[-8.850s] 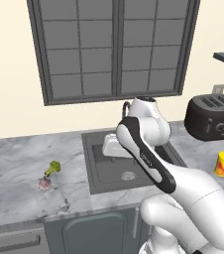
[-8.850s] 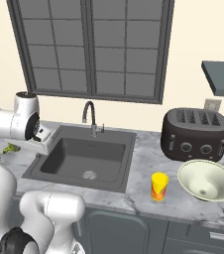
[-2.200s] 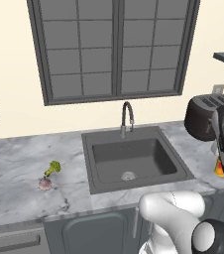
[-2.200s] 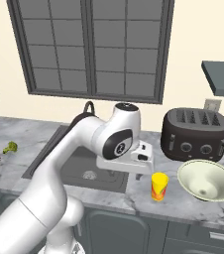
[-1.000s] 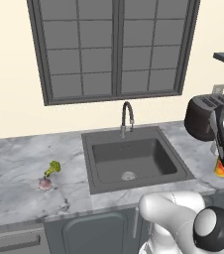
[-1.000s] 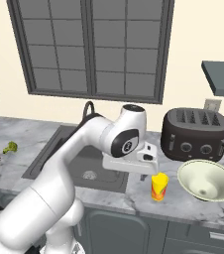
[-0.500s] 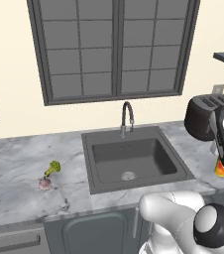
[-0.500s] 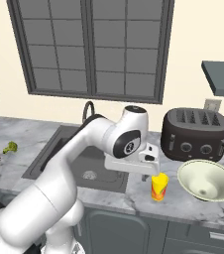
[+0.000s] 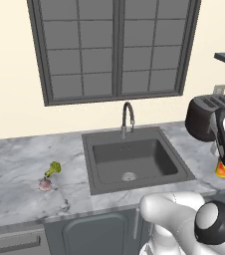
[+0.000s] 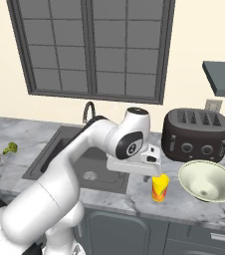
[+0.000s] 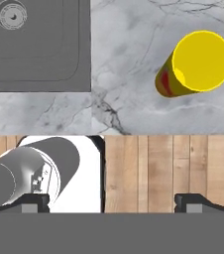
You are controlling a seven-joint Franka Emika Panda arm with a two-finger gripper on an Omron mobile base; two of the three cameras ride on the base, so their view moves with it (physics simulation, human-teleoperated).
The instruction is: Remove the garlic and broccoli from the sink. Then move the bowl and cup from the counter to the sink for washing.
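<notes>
The yellow cup (image 10: 160, 188) with its red patch stands on the marble counter (image 10: 134, 199) right of the sink (image 10: 74, 160). My gripper (image 10: 145, 175) hangs open just left of the cup, over the counter's front edge, holding nothing. From the hand camera the cup (image 11: 198, 64) lies ahead to the right, and both fingertips (image 11: 198, 201) stand wide apart. The cream-green bowl (image 10: 206, 180) sits right of the cup. The broccoli (image 9: 53, 169) and the garlic (image 9: 45, 184) lie side by side on the counter left of the sink (image 9: 134, 159). My arm hides part of the cup (image 9: 222, 170).
A dark toaster (image 10: 196, 134) stands behind the bowl against the wall. The gooseneck tap (image 9: 128, 117) rises at the back of the sink, and the drain disc (image 11: 12, 16) lies in the basin. A wooden floor (image 11: 148, 168) lies below the counter edge.
Since several seconds ago the arm has swung from the sink's left side to its right. Over the last second the hand has barely shifted and the jaws have stayed open.
</notes>
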